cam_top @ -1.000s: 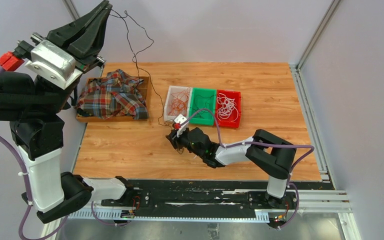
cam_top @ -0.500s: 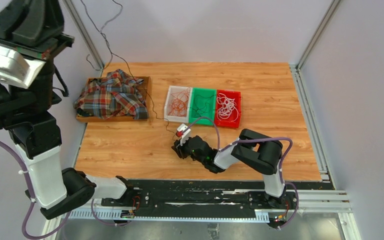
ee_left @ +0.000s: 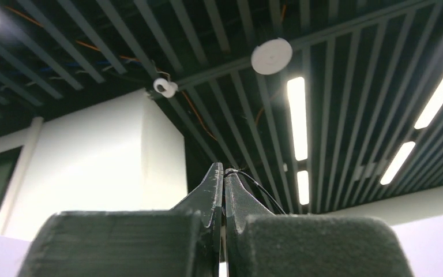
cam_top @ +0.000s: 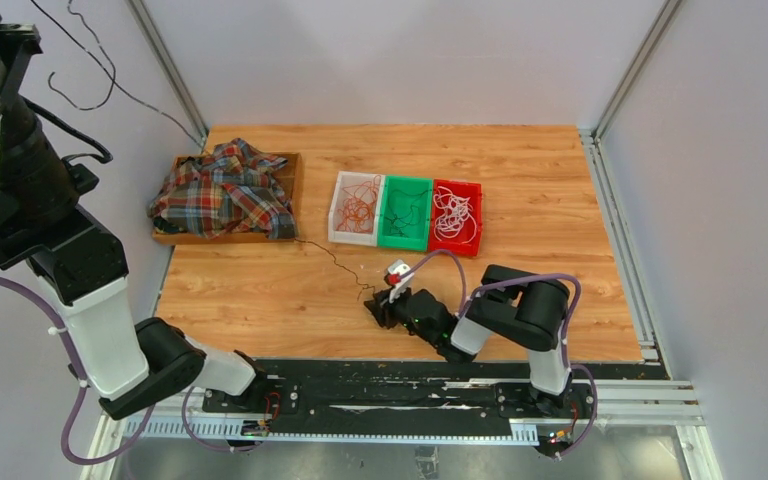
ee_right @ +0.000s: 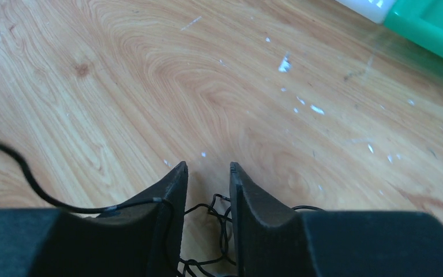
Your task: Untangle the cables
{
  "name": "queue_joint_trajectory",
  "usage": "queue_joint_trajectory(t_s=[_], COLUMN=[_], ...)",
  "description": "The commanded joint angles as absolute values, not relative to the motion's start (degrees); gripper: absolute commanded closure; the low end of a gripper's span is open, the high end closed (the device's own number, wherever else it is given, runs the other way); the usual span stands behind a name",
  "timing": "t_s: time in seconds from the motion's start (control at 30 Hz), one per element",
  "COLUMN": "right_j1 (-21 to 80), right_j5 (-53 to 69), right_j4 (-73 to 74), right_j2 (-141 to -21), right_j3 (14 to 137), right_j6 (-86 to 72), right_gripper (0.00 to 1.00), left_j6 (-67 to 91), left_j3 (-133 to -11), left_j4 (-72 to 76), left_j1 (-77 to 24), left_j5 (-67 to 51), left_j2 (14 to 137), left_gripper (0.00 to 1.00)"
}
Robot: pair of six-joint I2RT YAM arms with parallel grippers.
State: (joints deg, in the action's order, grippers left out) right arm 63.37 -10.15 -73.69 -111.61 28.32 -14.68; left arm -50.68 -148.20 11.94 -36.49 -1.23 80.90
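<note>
A thin black cable [cam_top: 335,262] runs from high at the upper left, down past the wall and across the table to my right gripper [cam_top: 378,308]. My left arm [cam_top: 20,150] is raised high, its gripper out of the top view. In the left wrist view the left gripper [ee_left: 224,171] points at the ceiling and is shut on the black cable [ee_left: 259,190]. My right gripper [ee_right: 207,167] lies low on the table. Its jaws stand narrowly apart around a tangle of black cable [ee_right: 222,213], and one strand drapes over the left finger [ee_right: 161,202].
Three bins stand mid-table: a white one with orange-red cables [cam_top: 357,208], a green one with a dark cable [cam_top: 406,212], and a red one with white cables [cam_top: 454,215]. A plaid shirt [cam_top: 222,190] lies on a wooden tray at the left.
My left arm has swung up and to the left, drawing the black cable out long. My right gripper has slid toward the near edge with the tangle.
</note>
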Motion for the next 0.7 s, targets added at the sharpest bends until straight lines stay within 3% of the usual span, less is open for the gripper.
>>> queue_joint_trajectory(t_s=[0.0, 0.07, 0.17, 0.2, 0.37, 0.43, 0.53, 0.67], right_j1=[64.1, 64.2, 64.1, 64.1, 63.6, 63.5, 63.5, 63.5], right_j5=[-13.9, -15.7, -20.5, -22.7, -28.0, -24.4, -19.2, -13.2], right_j4=[-77.3, -79.8, -81.2, -80.9, -80.2, -82.8, -84.2, -71.7], right_j2=[-111.5, -110.8, -109.5, -109.0, -108.0, -107.9, -105.1, -95.4], right_j3=[20.5, 17.0, 12.6, 11.4, 9.4, 10.0, 11.2, 15.5], right_j6=[-17.7, -19.1, -23.4, -26.1, -32.5, -29.3, -25.9, -22.7], right_gripper=[0.66, 0.70, 0.97, 0.99, 0.99, 0.98, 0.88, 0.85], left_j6=[-55.9, -57.1, -58.5, -59.1, -60.6, -59.5, -56.8, -55.5], left_j3=[-149.8, -149.7, -149.3, -149.4, -151.3, -146.5, -137.2, -128.5], left_j4=[18.1, 18.3, 18.8, 19.3, 20.6, 18.5, 12.7, 1.8], left_j1=[-36.4, -36.4, -36.4, -36.4, -36.4, -36.3, -36.4, -36.4], left_j5=[-2.0, -2.4, -2.7, -2.9, -4.3, -4.2, -4.8, -6.5], left_j2=[81.3, 81.1, 81.0, 81.0, 81.4, 79.1, 74.1, 69.9], left_gripper=[1.00, 1.00, 1.00, 1.00, 0.99, 1.00, 1.00, 1.00])
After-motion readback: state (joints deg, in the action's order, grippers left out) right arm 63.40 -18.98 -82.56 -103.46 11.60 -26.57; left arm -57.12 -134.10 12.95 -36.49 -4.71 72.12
